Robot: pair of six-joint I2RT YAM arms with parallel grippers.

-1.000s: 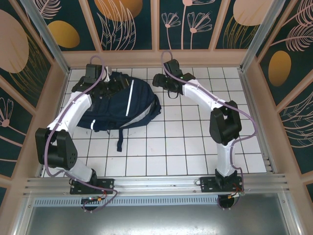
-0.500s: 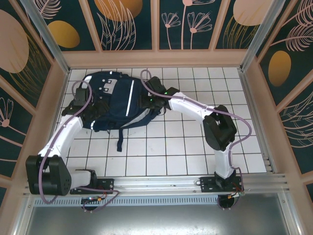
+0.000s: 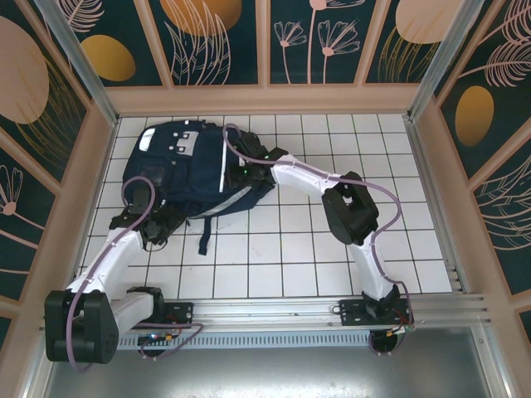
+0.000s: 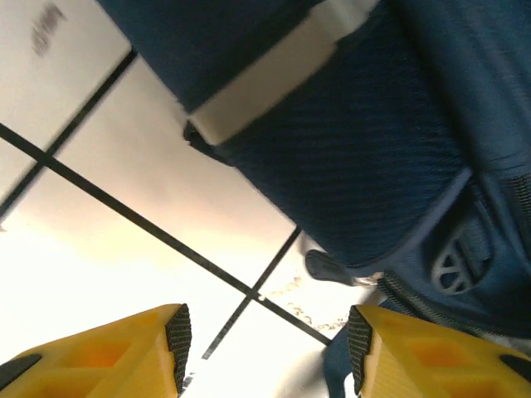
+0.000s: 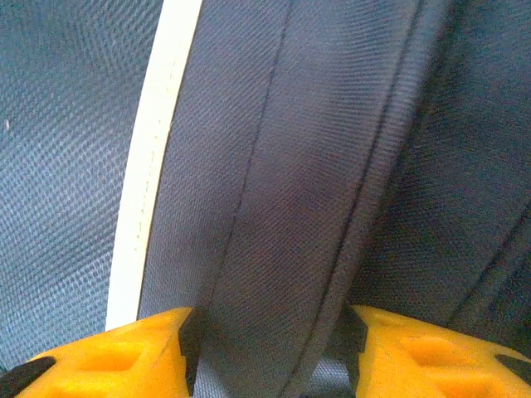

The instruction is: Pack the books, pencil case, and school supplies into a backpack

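The navy backpack [image 3: 187, 170] lies flat on the white tiles at the back left, a white stripe [image 3: 224, 162] down its front. My right gripper [image 3: 236, 171] is on its right side. In the right wrist view both pads stand apart over the backpack [image 5: 290, 166] fabric, so this gripper [image 5: 270, 352] is part open. My left gripper [image 3: 158, 225] hovers at the bag's near left corner. It stands open [image 4: 265, 356] over bare tile, the backpack [image 4: 373, 166] just beyond its right finger. The books, pencil case and school supplies are out of view.
A dark strap [image 3: 203, 239] trails from the bag toward the near edge. Wooden walls with printed panels [image 3: 265, 41] ring the tiled floor [image 3: 332, 257]. An aluminium rail [image 3: 265, 311] carries both arm bases along the near side.
The left gripper has come from the bag's far left side down to its near left corner. The right gripper has swung left onto the bag, and its jaws have narrowed to about half open.
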